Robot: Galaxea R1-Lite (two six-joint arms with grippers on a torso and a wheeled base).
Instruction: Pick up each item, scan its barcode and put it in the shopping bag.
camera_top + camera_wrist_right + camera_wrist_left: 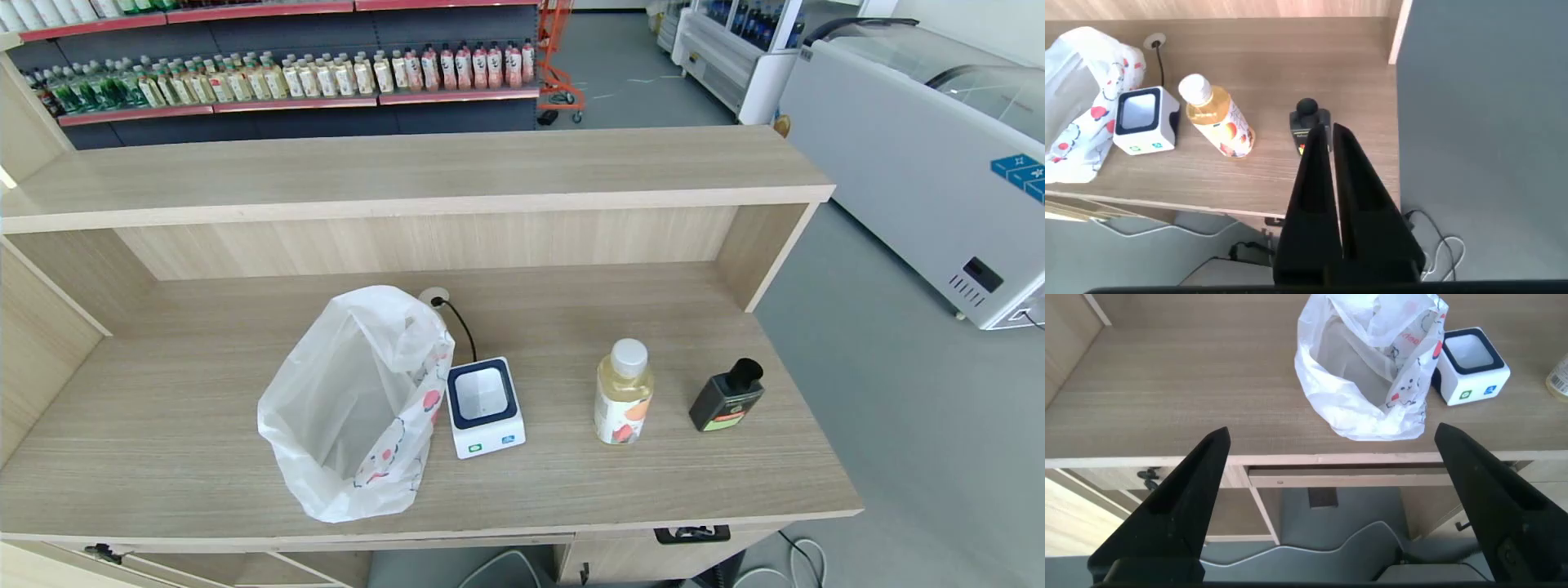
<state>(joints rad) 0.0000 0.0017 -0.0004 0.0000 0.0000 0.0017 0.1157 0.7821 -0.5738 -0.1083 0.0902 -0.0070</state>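
Start state, nothing bagged as far as I can see. Shopping bag (pixel 351 408) sits centre-left of the head frame, mouth propped open upward so items can drop straight in. Scanner (pixel 485 407) is just beside it to the right, window up. Juice bottle (pixel 624 394) stands upright right of centre, small dark bottle (pixel 727 398) near it further right. Both are apart from the scanner on the counter (pixel 571 327), so there's room to grab. Left gripper (pixel 1333 433) has fingers wide apart, off the counter's near edge, facing the bag. Right gripper (pixel 1329 131) has fingers pressed together, empty, lined up toward the dark bottle, so probably first pick
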